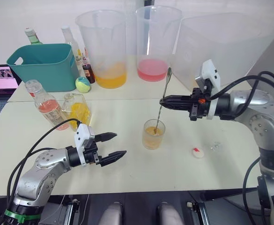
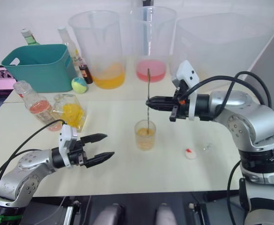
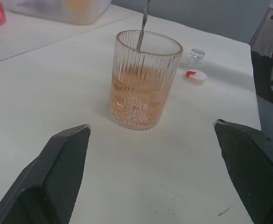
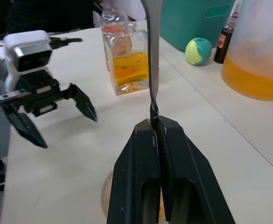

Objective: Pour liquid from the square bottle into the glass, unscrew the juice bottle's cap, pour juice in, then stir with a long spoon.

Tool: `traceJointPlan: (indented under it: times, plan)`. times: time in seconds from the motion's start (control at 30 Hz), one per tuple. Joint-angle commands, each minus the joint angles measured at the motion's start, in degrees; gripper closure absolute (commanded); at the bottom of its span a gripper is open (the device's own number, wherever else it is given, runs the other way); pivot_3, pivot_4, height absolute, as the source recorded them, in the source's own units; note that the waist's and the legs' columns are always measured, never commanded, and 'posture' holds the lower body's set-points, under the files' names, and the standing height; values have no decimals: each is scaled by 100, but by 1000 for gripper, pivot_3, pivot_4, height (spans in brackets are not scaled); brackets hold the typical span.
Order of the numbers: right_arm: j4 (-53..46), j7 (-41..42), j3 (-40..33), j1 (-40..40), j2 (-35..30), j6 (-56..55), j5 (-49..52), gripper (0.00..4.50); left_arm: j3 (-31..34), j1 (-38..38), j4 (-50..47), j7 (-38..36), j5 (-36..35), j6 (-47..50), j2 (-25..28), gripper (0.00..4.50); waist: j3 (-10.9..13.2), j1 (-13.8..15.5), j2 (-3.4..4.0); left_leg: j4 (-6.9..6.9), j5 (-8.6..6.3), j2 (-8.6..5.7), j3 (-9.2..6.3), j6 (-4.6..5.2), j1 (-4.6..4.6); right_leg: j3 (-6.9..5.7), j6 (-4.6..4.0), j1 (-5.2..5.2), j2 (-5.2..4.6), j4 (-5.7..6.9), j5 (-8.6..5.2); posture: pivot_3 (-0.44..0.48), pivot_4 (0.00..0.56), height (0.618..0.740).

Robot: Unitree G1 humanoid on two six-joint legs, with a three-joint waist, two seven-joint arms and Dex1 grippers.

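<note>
Here, right pincer (image 1: pixel 164 100) clamped tight on the stem of the long spoon (image 1: pixel 161 104), partway up its length, fingers pressed together with the metal between them. Spoon nearly upright, thin end down inside the glass (image 1: pixel 153 134), upper end rising above the fingers. Glass standing on the worktop (image 1: pixel 127 112) near its middle, ribbed sides, about half full of orange-pink liquid.

Further right on the worktop, the juice bottle's cap (image 1: pixel 198 152), white with a red mark, lying loose; just beside it a small clear stopper (image 1: pixel 215 146).

Left pincer (image 1: pixel 112 146) spread wide, holding nothing, hovering low over the worktop to the left of the glass, fingers pointed toward it.

Behind the left pincer, the square bottle (image 1: pixel 78 110) with yellow contents, and just left of it the juice bottle (image 1: pixel 45 104), uncapped, pink liquid inside.

At the back, a teal tub (image 1: pixel 43 65), a yellow-green ball (image 1: pixel 83 84), a pitcher with orange liquid (image 1: pixel 104 49) and a pitcher with pink liquid (image 1: pixel 154 44).
</note>
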Motion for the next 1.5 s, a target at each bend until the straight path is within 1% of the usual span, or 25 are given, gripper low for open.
traceJointPlan:
  times: [0.03,0.3,0.47,0.6,0.7,0.77,0.83,0.93,1.0,1.17,1.3,1.4,1.5]
  plan:
    - [-228,-45,-257,-93,22,114,264,4500,56,-1,-159,-4,-13,-12,30,27,0,-5,0,0,0,0,0,0,0,0,0,0,0,0,0,0,150,738]
    - [-50,-607,-481,-247,394,54,317,4500,27,-44,-122,-1,4,-16,14,27,0,-7,0,0,0,-2,0,0,0,1,0,-1,-1,3,0,0,150,738]
    - [15,-736,-850,-470,275,290,671,4500,-5,-71,-93,-7,24,-30,4,27,0,2,0,0,0,-2,0,0,0,1,0,-1,-2,3,0,0,150,738]
    - [168,-888,-1307,-696,71,758,1196,4500,-27,-91,-82,-6,32,-39,-7,27,0,2,0,0,0,-2,0,0,0,0,0,0,-2,2,0,0,150,738]
    - [465,-1079,-1769,-915,-137,1407,1992,4500,-35,-88,-86,-7,25,-33,-14,27,0,1,0,0,0,-2,1,0,-1,1,-1,-1,-2,2,0,0,150,738]
    - [1010,-1411,-2090,-1180,-351,2186,2918,4500,-39,-70,-82,-15,41,-47,-2,27,0,3,0,0,0,-2,1,0,-1,1,-1,0,-2,1,0,0,150,738]
    - [1532,-1801,-2215,-1329,-596,2831,3450,4500,-37,-52,-79,-30,58,-65,10,27,0,3,0,0,0,-1,2,0,-1,1,-2,2,-2,0,1,0,150,738]
    - [1734,-2078,-2047,-1127,-917,3498,3707,4500,-8,-38,-82,-49,60,-66,13,27,0,8,0,-1,0,-2,2,1,-1,0,-2,5,-2,-4,1,0,150,738]
    - [1789,-2228,-1804,-878,-1095,3895,3654,4500,8,-21,-83,-58,70,-68,15,27,0,5,0,-1,0,-1,2,1,-3,0,-2,6,-2,-6,1,0,150,738]
    - [1959,-2388,-1148,-368,-1291,4014,3773,4500,15,11,-101,-83,75,-70,14,27,0,-13,0,-1,-1,0,6,2,-6,1,-1,1,-1,-3,1,0,150,738]
    - [2304,-2639,-556,-340,-1027,4014,3587,4500,-3,-24,-76,-146,105,-115,17,27,0,-14,0,0,-1,-1,6,2,-6,0,-1,1,-1,-4,1,0,150,738]
    - [2926,-3169,-218,-563,-575,4014,3111,4500,-14,-27,-80,-226,137,-158,36,27,0,-25,0,0,-1,0,7,2,-5,1,-1,2,0,-4,1,0,150,738]
    - [3328,-3415,-38,-658,-206,4014,2598,4500,9,-12,-97,-263,130,-142,41,27,0,-12,0,1,0,-1,7,2,-7,1,-1,-1,0,-2,1,0,150,738]
